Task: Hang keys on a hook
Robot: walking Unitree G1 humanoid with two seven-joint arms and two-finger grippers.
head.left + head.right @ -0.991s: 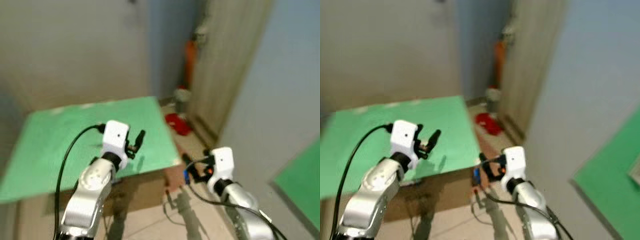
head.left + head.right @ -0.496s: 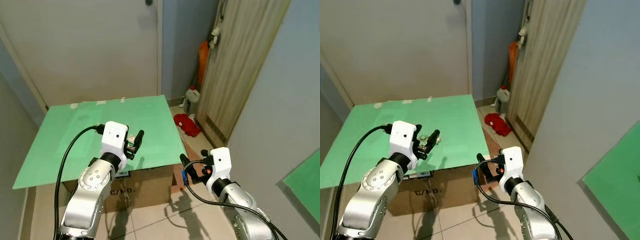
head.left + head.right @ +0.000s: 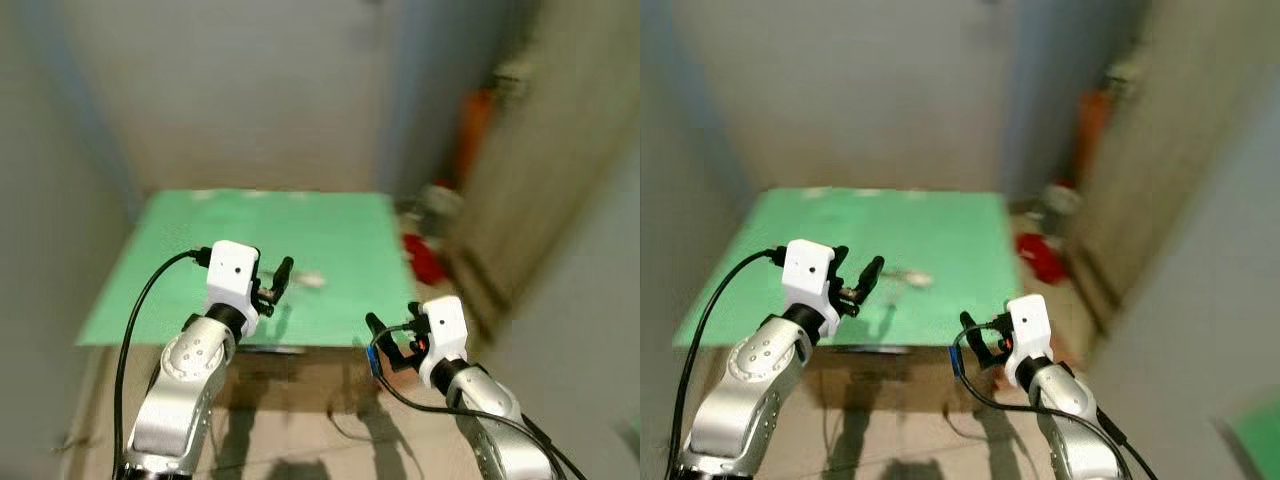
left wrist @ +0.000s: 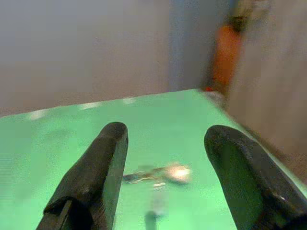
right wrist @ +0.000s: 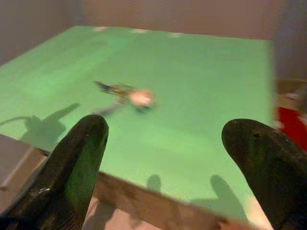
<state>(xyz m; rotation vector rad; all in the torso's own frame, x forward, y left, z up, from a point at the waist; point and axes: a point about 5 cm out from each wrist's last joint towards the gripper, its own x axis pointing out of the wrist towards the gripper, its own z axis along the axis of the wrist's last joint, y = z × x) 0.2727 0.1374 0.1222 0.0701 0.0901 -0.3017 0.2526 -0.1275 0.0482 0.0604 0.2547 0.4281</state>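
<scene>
Head camera swung left; both end effectors spread and empty

The view had panned since half a second earlier and turned blurred, not the things. The small bunch of metal keys (image 3: 310,281) lay on the flat green surface (image 3: 200,260), just beyond the left end effector (image 3: 272,285). The right end effector (image 3: 385,343) hung past the near edge, beside a red cloth (image 3: 425,258) on the floor.

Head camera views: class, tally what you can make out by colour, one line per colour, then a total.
Green: 2, the table top and another surface at the lower right edge
Red: 1, a blurred heap on the floor
Orange: 1, a blurred upright object by the wall
Pale, mixed: 1, the keys on the table
Black-fingered: 2, left gripper and right gripper, both open
Total: 7
</scene>
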